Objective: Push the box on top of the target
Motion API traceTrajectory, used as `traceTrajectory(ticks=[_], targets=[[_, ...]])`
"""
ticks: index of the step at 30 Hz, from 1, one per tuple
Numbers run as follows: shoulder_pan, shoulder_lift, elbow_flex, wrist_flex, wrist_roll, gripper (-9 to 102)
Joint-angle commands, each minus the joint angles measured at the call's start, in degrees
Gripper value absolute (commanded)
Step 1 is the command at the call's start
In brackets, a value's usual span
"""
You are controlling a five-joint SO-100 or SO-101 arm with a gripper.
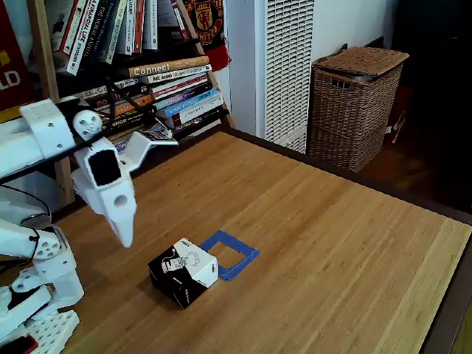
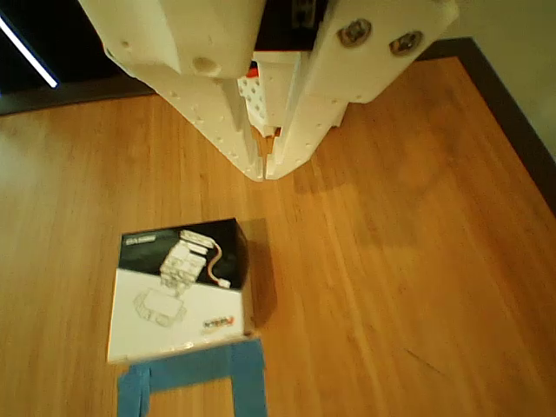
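Gripper (image 2: 264,174) at upper centre, fingers pressed together, holding nothing. Box (image 2: 181,287) at lower left, overlapping the target (image 2: 193,375) top edge.

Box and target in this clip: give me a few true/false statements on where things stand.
1. The box sits fully inside the target. False: it sits beside the tape square, overlapping at most one edge.
2. The hand is shut. True: its fingertips meet.
3. The hand grips the box. False: it hangs clear of it, empty.
4. A wicker basket stands beyond the table. True.
5. The box lies tipped on a corner. False: it rests flat.
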Motion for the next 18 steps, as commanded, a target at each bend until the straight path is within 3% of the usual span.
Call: traceTrajectory(ticks=[1, 18], targets=[[1.1, -0.9, -0.7, -0.2, -1.6, 0], [6.1, -8.3, 2.2, -6.0, -7.8, 0]])
